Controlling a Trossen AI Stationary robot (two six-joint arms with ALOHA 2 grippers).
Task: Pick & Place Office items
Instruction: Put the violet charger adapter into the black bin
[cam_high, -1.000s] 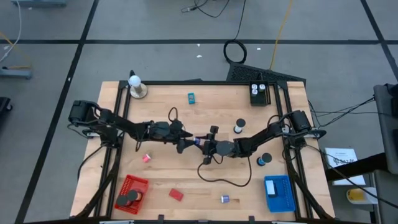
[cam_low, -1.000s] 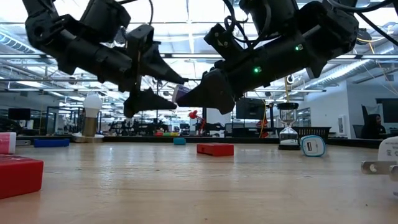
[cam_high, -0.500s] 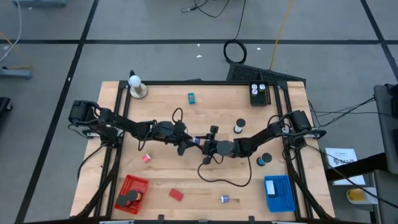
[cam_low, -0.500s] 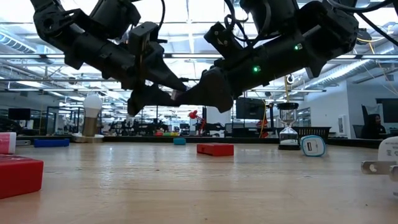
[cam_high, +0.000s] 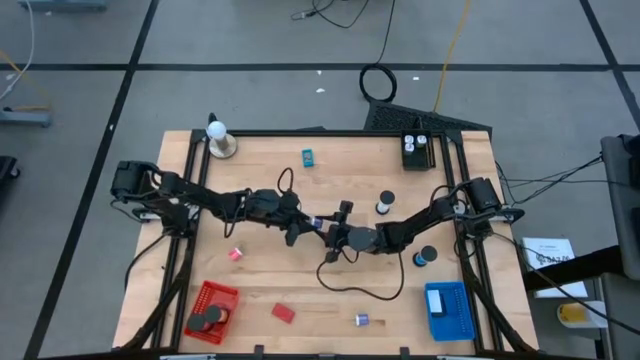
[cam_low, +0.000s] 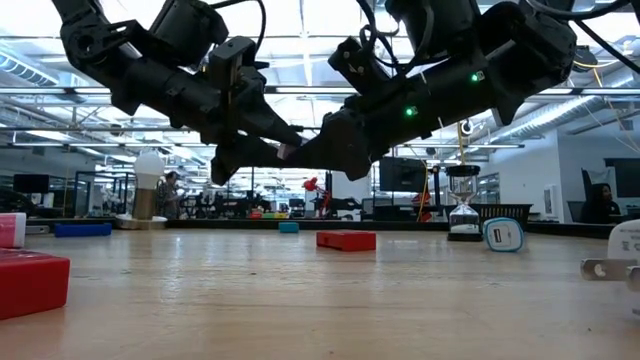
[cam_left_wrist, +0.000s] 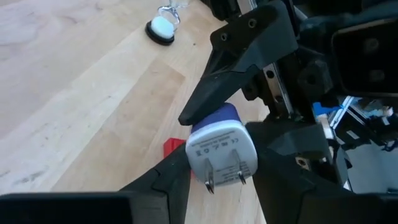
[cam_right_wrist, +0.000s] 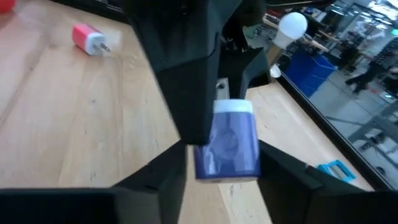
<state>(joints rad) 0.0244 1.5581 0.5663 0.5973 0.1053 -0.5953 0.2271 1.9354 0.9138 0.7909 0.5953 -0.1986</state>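
Observation:
A small purple charger plug with a white pronged end hangs in the air over the middle of the table, between both grippers. It also shows in the high view and in the right wrist view. My right gripper comes from the table's right and is shut on the plug's purple body. My left gripper comes from the left, and its fingers close on the white end. In the low view the two grippers meet tip to tip, well above the wood. My left gripper has the plug's white pronged end between its two fingers, one on each side. The fingers come about level from the table's left. The plug is clear of the table, prongs toward my left wrist. My right gripper pinches the purple body between its two fingers, coming about level from the table's right. The plug is lifted clear, its white end pointing away toward my left gripper.
A red basket with black discs stands near left and a blue basket near right. Loose on the wood lie a red block, a pink plug, a teal piece, a round disc and a black cable. A white ball on its base stands far left.
My left gripper has barely moved, staying beside my right gripper, and its fingers have narrowed around the plug's white end. My right gripper has kept still with the plug held in the air.

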